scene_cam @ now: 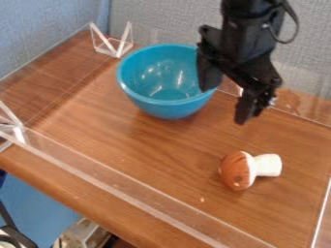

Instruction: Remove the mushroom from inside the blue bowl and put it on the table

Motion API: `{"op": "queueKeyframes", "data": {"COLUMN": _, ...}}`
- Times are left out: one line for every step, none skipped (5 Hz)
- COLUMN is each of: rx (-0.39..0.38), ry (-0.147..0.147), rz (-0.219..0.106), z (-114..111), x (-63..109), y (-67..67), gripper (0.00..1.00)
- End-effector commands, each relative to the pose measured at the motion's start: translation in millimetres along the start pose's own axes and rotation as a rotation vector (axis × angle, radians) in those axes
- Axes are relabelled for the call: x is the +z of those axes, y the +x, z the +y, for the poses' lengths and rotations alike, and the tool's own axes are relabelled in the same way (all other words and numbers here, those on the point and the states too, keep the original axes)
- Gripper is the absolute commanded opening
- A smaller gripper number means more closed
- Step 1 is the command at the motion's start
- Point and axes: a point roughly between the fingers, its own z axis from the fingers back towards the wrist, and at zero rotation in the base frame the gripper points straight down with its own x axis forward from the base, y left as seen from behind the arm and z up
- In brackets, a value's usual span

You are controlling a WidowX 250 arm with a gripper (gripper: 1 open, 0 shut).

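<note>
Mushroom (249, 167) lies on its side on the table (116, 126), below and a little right of our gripper (230, 89) in the single camera view, well apart from it. We see the fingers spread wide with nothing between them, pointing down, hanging above the wood just beside the right wall of the bowl (169, 80). We judge the toy sits where it does because it has not been moved yet, so the task looks still to be done. The bowl is empty, its glossy blue inside bare. The mushroom shows a rounded reddish-brown cap turned toward the near edge and a short white stem pointing right.
</note>
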Motion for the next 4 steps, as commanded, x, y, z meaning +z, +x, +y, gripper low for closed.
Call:
{"op": "queueKeyframes", "data": {"rx": -0.015, "ry": 0.018, "rz": -0.056, "z": 25.5, "x": 14.1, "y": 0.4, "gripper": 1.0}}
{"op": "queueKeyframes", "data": {"rx": -0.067, "ry": 0.008, "rz": -0.057, "z": 32.6, "x": 5.8, "y": 2.1, "gripper": 1.0}}
{"op": "queueKeyframes", "data": {"rx": -0.096, "ry": 0.0, "rz": -0.052, "z": 45.1, "x": -3.4, "y": 4.9, "gripper": 1.0}}
{"op": "queueKeyframes", "data": {"rx": -0.095, "ry": -0.003, "rz": -0.044, "z": 53.9, "x": -22.9, "y": 1.4, "gripper": 1.0}}
